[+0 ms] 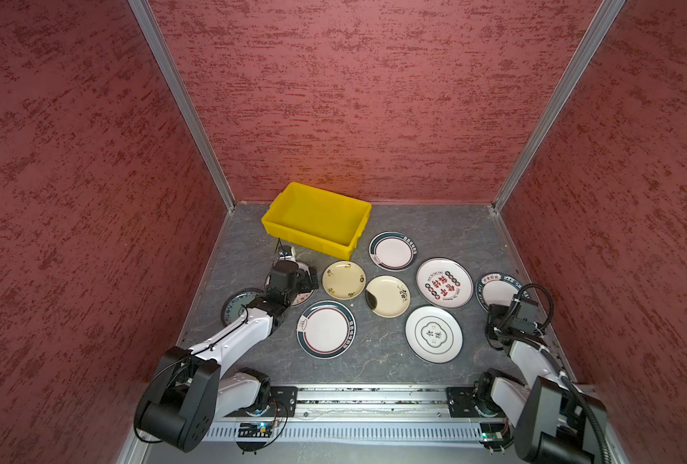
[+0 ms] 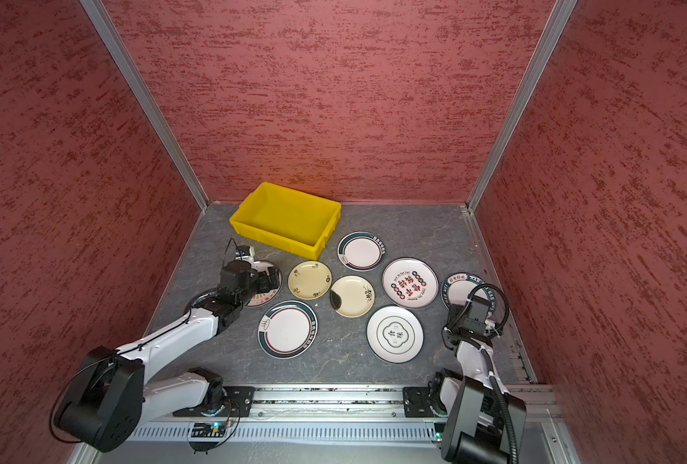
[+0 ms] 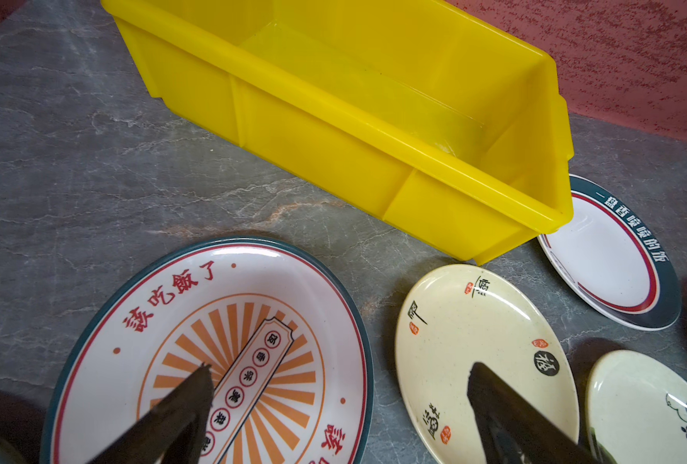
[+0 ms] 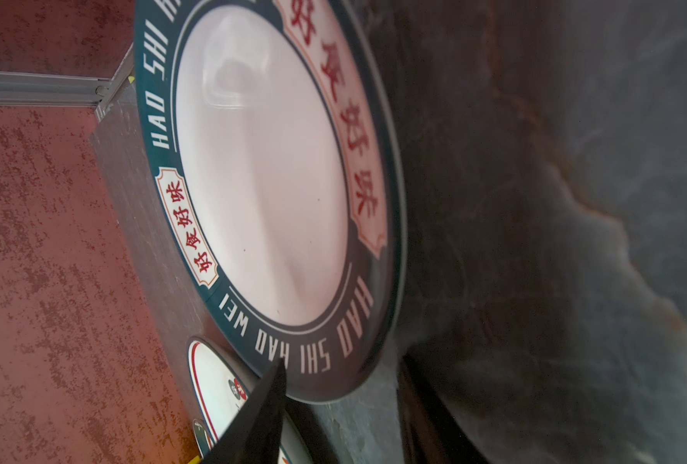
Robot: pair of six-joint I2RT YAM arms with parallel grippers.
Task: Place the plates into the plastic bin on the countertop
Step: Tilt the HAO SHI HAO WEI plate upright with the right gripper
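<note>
The yellow plastic bin [image 1: 305,237] [image 3: 313,132] stands empty at the back left of the countertop [image 1: 434,229]. Several plates lie flat in front of it. My left gripper [image 1: 309,279] [image 3: 342,373] hangs open, one finger over the orange sunburst plate [image 3: 229,289], the other over a cream plate [image 3: 466,321]. My right gripper [image 4: 342,365] is at the near rim of the dark-rimmed lettered plate [image 1: 494,287] [image 4: 261,180]; its jaws stand apart with that rim between them, and grey stone shows in the gap.
Other plates: a blue-patterned one [image 1: 235,303] under the left arm, green-rimmed ones [image 1: 393,251] [image 1: 326,329], a red-character one [image 1: 444,283], a flowered cream one [image 1: 388,296], a white one [image 1: 434,334]. Red walls close three sides. An aluminium rail [image 1: 374,395] runs along the front.
</note>
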